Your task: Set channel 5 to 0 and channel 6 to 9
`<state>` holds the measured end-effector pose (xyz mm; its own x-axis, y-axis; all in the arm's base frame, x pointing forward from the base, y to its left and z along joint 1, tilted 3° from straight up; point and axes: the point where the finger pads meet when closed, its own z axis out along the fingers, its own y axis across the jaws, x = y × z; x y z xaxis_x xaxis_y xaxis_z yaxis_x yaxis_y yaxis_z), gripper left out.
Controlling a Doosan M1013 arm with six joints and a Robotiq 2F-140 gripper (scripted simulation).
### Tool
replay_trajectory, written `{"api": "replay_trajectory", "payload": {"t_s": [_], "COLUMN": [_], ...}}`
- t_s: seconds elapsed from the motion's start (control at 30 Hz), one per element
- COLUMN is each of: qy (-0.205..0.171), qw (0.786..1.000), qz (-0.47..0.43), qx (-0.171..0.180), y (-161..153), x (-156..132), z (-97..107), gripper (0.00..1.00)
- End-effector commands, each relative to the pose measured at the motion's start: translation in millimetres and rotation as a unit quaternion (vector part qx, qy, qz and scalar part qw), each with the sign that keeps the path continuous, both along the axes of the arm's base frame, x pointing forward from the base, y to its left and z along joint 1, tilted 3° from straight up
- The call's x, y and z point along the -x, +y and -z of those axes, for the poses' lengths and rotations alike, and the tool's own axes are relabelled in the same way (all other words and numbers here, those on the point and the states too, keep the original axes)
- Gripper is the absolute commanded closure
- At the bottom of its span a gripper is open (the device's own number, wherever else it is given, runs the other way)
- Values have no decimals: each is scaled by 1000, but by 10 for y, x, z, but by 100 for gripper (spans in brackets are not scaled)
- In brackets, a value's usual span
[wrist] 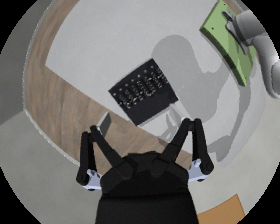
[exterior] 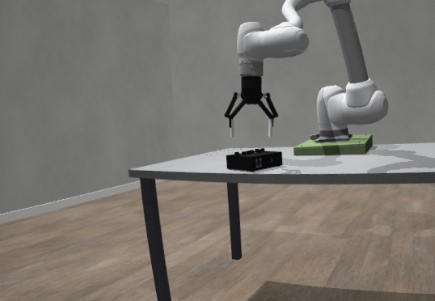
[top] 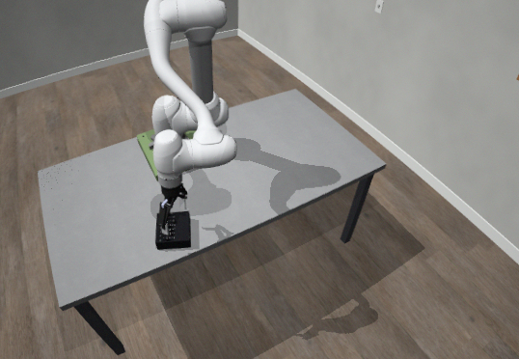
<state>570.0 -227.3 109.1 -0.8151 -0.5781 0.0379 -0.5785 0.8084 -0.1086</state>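
Note:
The lighting desk (top: pixel 173 231) is a small black box with a row of faders, near the table's front edge. It also shows in the exterior view (exterior: pixel 254 160) and in the wrist view (wrist: pixel 143 91). The faders are too small to read their levels. My gripper (exterior: pixel 251 129) hangs open and empty straight above the desk, well clear of it, fingers pointing down. In the top view the gripper (top: pixel 170 210) overlaps the desk's far part. In the wrist view the open fingers frame the desk from below.
The arm's green base plate (exterior: pixel 334 144) sits on the grey table behind the desk; it also shows in the wrist view (wrist: pixel 228 39). The table's front edge runs close to the desk, with wooden floor beyond.

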Motion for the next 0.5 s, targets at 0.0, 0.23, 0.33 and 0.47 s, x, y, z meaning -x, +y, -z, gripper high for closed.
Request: {"api": "replay_trajectory", "payload": {"t_s": [0.0,0.23,0.33,0.47], "qy": [7,13,13,13], "qw": [990,968,968,968], "qz": [-138,-247,-247,-247], "qx": [-17,-30,-30,-30], "y": [1,1,1,1], "x": [-5,-5,-5,-5], "z": [10,10,10,10], "gripper": [0,90,90,90]}}
